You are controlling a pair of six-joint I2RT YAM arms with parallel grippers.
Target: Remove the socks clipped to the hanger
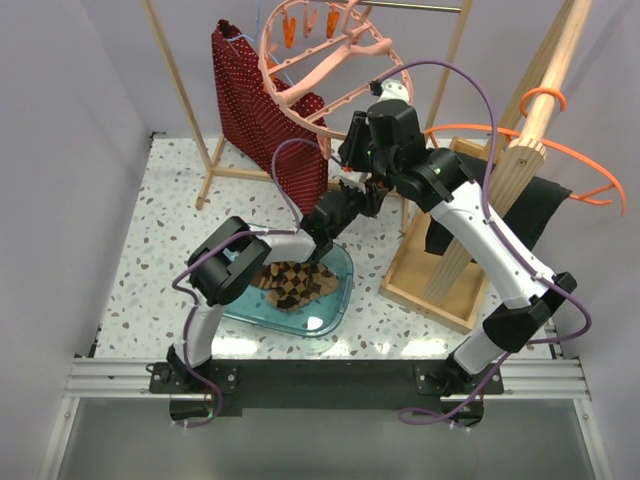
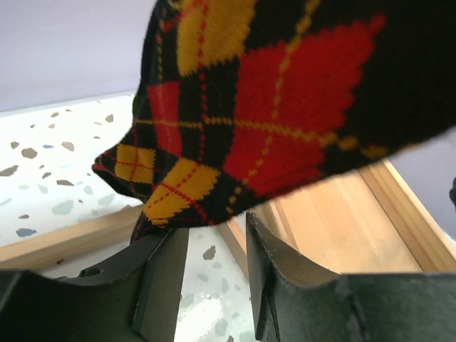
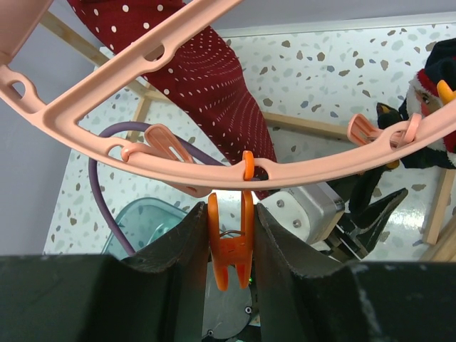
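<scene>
While squeezing stiff orange plastic peg (image 3: 229, 246) at rim of round salmon-pink plastic hanger (image 3: 178, 165), right gripper (image 3: 229, 221) jaws clamped on it, expect 1 soft black knit sock with red-yellow argyle diamonds (image 2: 285, 92), hanging off same rim: light, limp, stretchy, unbreakable. Pinch mid-body fold. Left gripper (image 2: 214, 231) jaws apart, just under toe.

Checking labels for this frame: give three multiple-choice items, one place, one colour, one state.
1. Where do the brown checkered socks lie? A blue tray; B hanger; C right gripper.
2. Colour of the peg between the right gripper's fingers? A pink; B blue; C orange.
3. Right gripper state? A wide open; B shut on the peg; C out of view.
Key: A, they sit in the tray; C, orange against the pink hanger ring; B, both fingers press it.
</scene>
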